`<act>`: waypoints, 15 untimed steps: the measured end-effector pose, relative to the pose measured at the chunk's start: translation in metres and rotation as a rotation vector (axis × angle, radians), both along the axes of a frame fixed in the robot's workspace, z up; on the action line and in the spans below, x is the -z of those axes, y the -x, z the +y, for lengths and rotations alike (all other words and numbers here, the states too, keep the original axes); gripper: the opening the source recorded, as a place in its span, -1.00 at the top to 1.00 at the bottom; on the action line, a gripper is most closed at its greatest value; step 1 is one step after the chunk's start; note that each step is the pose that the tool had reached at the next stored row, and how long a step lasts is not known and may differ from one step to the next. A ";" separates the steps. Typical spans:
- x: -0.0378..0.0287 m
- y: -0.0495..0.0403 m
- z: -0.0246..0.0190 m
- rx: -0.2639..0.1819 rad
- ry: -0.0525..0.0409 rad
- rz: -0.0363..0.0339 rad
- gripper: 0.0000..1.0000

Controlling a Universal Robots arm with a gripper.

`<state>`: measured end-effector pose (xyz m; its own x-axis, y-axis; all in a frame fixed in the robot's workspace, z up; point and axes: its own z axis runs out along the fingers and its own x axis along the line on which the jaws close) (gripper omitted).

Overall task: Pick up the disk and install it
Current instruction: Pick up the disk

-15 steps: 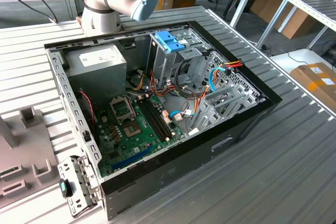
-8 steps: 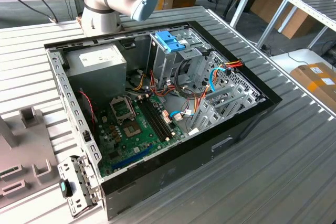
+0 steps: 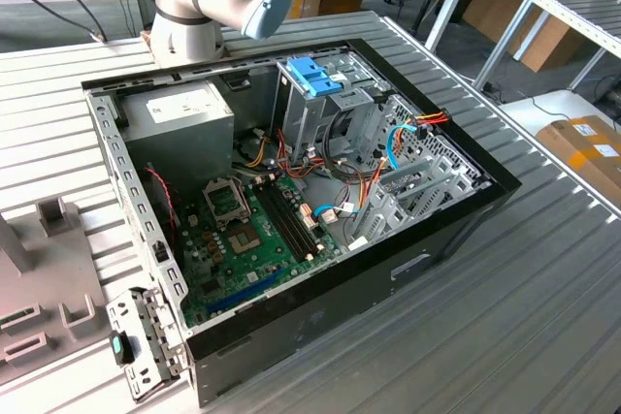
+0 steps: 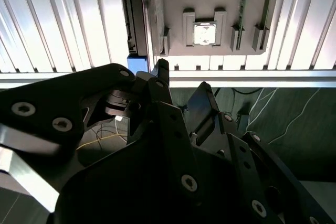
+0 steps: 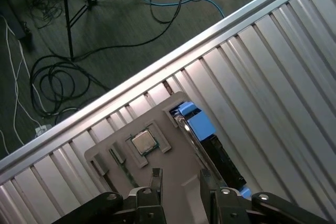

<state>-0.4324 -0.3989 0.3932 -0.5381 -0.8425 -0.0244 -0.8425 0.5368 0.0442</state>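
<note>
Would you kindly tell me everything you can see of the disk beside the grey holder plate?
The disk shows edge-on in both wrist views: a narrow dark slab with blue plastic bracket pieces at both ends. It seems to stand on edge against the side of the grey holder plate, on the ribbed metal table. Its label face is hidden. The gripper hangs above the plate, open, not touching the disk.
</note>
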 end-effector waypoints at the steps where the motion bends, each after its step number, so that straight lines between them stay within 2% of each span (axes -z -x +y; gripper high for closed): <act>1: 0.0000 0.0000 0.0000 -0.007 0.0000 -0.0001 0.16; 15: 0.0000 0.0000 0.0000 -0.085 0.0000 0.0000 0.16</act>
